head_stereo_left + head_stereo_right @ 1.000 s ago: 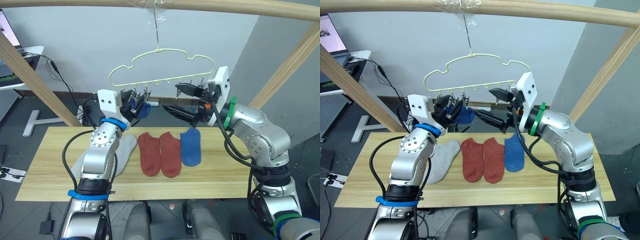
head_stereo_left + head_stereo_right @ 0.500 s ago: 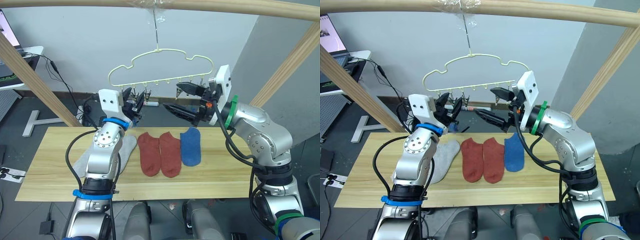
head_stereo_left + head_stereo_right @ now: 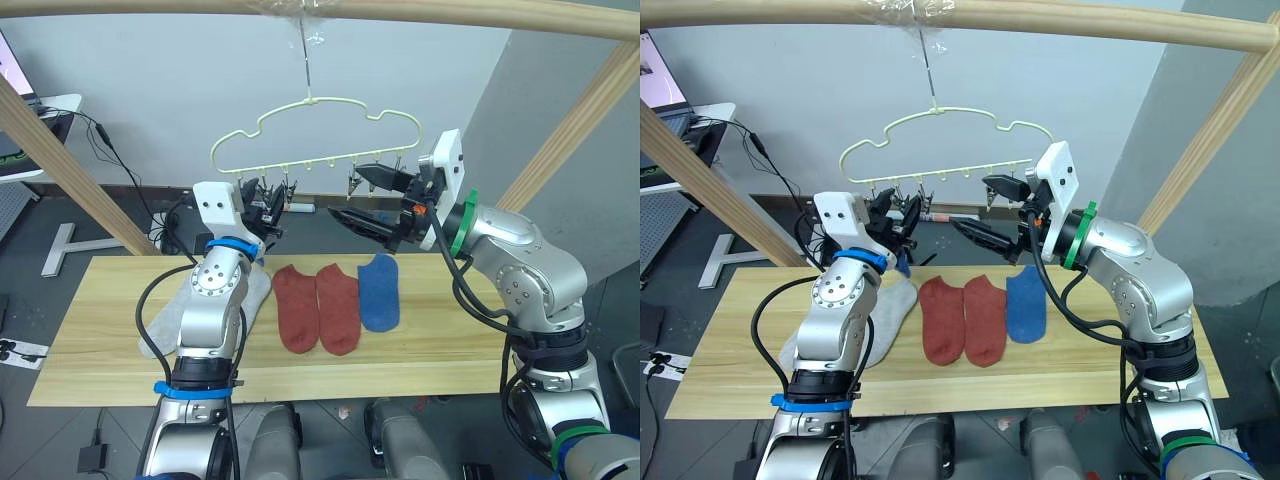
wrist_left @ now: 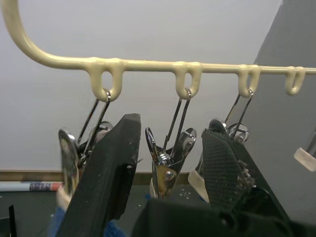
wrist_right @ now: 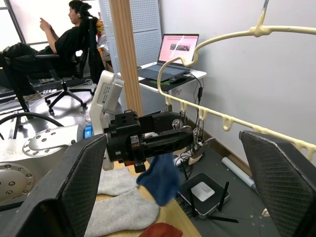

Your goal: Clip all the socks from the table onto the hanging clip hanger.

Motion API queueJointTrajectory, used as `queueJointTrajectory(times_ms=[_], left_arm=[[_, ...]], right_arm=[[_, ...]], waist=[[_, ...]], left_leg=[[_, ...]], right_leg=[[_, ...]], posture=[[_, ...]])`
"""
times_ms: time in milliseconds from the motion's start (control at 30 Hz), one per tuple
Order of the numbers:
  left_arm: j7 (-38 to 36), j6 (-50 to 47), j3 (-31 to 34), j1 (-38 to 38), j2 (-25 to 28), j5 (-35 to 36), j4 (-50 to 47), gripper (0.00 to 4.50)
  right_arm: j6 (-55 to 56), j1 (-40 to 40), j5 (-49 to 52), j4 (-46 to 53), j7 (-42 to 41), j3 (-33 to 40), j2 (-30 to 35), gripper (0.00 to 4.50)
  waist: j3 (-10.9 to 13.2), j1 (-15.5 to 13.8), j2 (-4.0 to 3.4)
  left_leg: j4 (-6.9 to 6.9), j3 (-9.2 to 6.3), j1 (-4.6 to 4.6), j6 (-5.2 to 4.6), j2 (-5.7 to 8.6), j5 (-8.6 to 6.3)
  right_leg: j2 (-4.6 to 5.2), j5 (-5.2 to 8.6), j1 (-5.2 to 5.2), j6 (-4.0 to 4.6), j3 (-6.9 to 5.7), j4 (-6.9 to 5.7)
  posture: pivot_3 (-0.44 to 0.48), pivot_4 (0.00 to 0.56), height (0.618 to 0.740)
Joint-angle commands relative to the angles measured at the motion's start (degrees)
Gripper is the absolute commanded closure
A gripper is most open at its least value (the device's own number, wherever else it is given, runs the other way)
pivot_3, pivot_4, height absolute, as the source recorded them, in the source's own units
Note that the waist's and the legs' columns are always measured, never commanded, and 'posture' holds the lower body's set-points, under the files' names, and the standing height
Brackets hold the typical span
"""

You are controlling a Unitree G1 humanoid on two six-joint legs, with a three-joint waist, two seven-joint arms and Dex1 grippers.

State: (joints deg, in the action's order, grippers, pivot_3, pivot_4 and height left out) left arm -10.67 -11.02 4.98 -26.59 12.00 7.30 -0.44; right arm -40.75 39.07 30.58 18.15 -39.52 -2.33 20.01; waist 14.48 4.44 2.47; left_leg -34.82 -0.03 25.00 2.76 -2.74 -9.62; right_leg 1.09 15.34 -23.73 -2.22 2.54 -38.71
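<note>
- Blue sock [image 5: 160,180]: hanging below the left hand [image 3: 262,203], at the left-end clips of the clip hanger [image 3: 312,137].
- Left hand: fingers parted around a metal clip [image 4: 168,163].
- Right hand [image 3: 362,196]: fingers spread wide, empty, beside the hanger's right-end clips.
- On the worktop [image 3: 90,330]: grey socks [image 3: 165,318], two red socks [image 3: 316,305], second blue sock [image 3: 379,292].

Thick light wooden rail frame [image 3: 420,10] overhead, sloping posts at both sides. Behind, open laptop with lit screen [image 5: 177,49] on a white desk [image 5: 190,74]; person seated in a black office chair [image 5: 52,52]; black cables [image 3: 120,160] trailing down the grey wall [image 3: 160,90].
</note>
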Motion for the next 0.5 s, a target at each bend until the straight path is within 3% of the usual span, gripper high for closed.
queueJointTrajectory(times_ms=[33,500], left_arm=[[0.0,-0.1,0.8,-0.5,-0.5,1.3,-1.4,2.24],[-0.3,1.0,0.6,-1.5,-0.2,0.8,0.1,2.24]], right_arm=[[1.0,1.1,0.9,1.6,-0.1,0.8,0.4,0.0],[1.3,0.9,0.8,1.8,0.1,0.8,0.6,0.0]], waist=[[0.0,0.2,0.0],[0.0,0.4,0.0]], left_leg=[[0.0,0.0,0.0,0.0,0.0,0.0],[0.0,0.0,0.0,0.0,0.0,0.0]], right_leg=[[0.0,0.0,0.0,0.0,0.0,0.0],[0.0,0.0,0.0,-0.01,0.0,0.0]], posture=[[-0.145,0.244,0.74],[-0.151,0.246,0.74]])
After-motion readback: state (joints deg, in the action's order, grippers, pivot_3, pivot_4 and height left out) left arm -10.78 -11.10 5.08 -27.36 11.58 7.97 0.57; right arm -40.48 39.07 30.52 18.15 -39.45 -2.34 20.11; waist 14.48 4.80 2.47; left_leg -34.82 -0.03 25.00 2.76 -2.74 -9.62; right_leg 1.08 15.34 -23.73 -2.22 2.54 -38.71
